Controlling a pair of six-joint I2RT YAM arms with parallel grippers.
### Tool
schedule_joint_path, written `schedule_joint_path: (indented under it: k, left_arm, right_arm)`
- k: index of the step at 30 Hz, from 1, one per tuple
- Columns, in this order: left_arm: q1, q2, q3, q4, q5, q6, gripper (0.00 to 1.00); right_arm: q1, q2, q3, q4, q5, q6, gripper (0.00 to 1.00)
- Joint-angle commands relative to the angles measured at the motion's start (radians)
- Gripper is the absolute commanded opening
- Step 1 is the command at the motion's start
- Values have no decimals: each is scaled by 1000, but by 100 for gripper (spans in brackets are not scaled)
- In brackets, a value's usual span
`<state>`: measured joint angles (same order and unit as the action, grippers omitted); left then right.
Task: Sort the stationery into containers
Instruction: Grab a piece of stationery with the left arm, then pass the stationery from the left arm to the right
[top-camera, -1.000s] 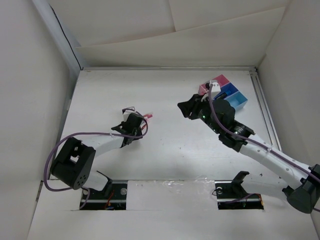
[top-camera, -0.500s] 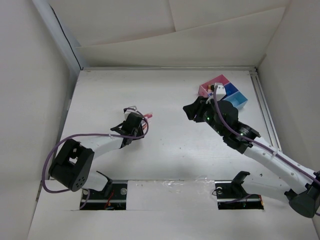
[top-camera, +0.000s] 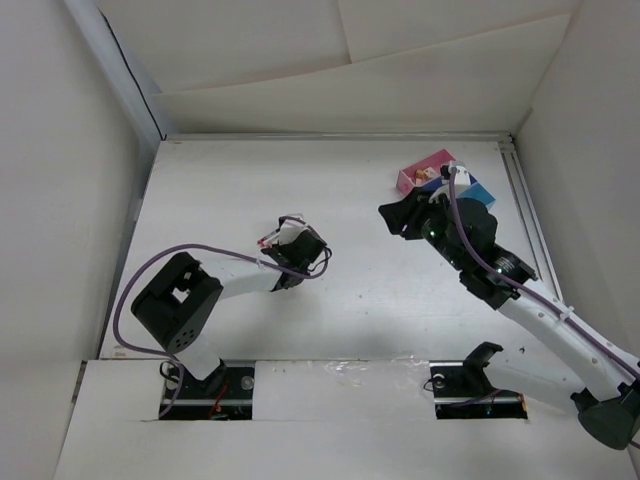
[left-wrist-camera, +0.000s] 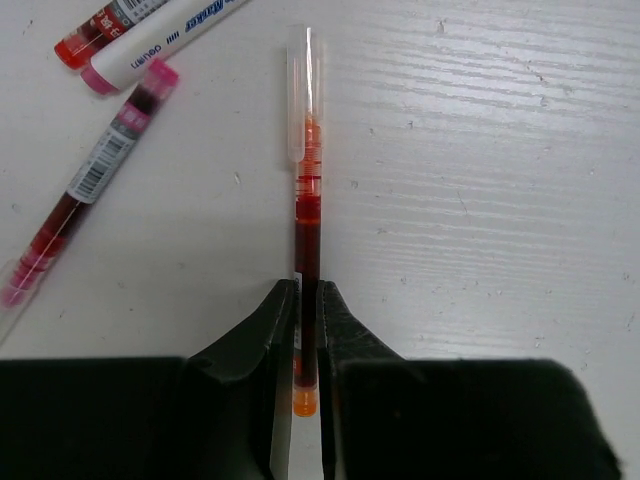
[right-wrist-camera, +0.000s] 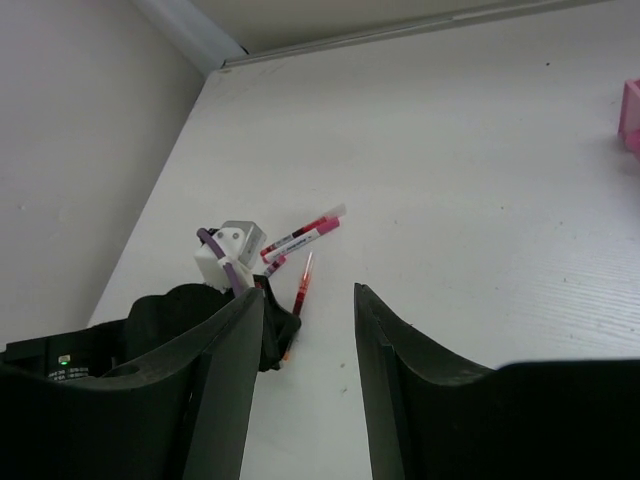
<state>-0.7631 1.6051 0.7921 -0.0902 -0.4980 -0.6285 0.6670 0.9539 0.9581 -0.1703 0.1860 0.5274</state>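
Swung rightward across the top view since a second ago, the left arm (top-camera: 235, 275) now reaches nearer the middle of the table (top-camera: 350, 180). The left gripper (left-wrist-camera: 307, 335) is closed on a red pen. The right arm (top-camera: 520, 300) has shifted toward the right side and now hides most of the blue trays.

In the left wrist view the black fingers (left-wrist-camera: 262, 335) pinch a thin red pen (left-wrist-camera: 308, 200) close to its orange end, which pokes out just below them. The pen runs straight up the centre of the frame, its clear cap at the top. Whether it rests on the white boards or is raised off them cannot be told. At the left a second pen (left-wrist-camera: 85, 195), with a barcode label and pink ends, lies slanted and apart from the held one. In the upper-left corner a white marker (left-wrist-camera: 170, 35) with blue lettering lies beside another red pen (left-wrist-camera: 100, 22); the frame edge cuts both off.

The right gripper (right-wrist-camera: 308, 300) hangs above the table with its fingers spread and nothing between them. Through the gap its camera sees the pens at centre left.

In the top view the pink tray (top-camera: 425, 172) sits at the upper right of the table, just beyond the right gripper. A sliver of blue tray (top-camera: 478, 188) shows beside it.
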Motion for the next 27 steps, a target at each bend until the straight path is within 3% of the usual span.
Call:
schedule_joint_path:
  k: [1, 9, 14, 17, 18, 20, 27]
  left_arm:
    - [-16, 27, 2, -120, -39, -56, 0]
    - [-16, -91, -66, -34, 61, -56, 0]
    - [-25, -255, -110, 43, 153, -36, 0]
    - [-63, -350, -110, 75, 188, -25, 0]
    - [-64, -375, -120, 104, 203, -25, 0]
    - [-77, -434, -120, 130, 246, -13, 0]
    - [-96, -594, -180, 271, 367, -13, 0]
  right_arm:
    - [-6, -18, -24, 31, -25, 2, 47]
    - [-27, 3, -65, 61, -75, 31, 47]
    - [-27, 57, -76, 95, -88, 31, 52]
    - [-27, 114, -76, 120, -183, 31, 65]
    - [-27, 152, -67, 120, -209, 31, 77]
    - [-27, 193, -51, 134, -282, 22, 87]
    - [-17, 296, -7, 201, -367, 54, 89]
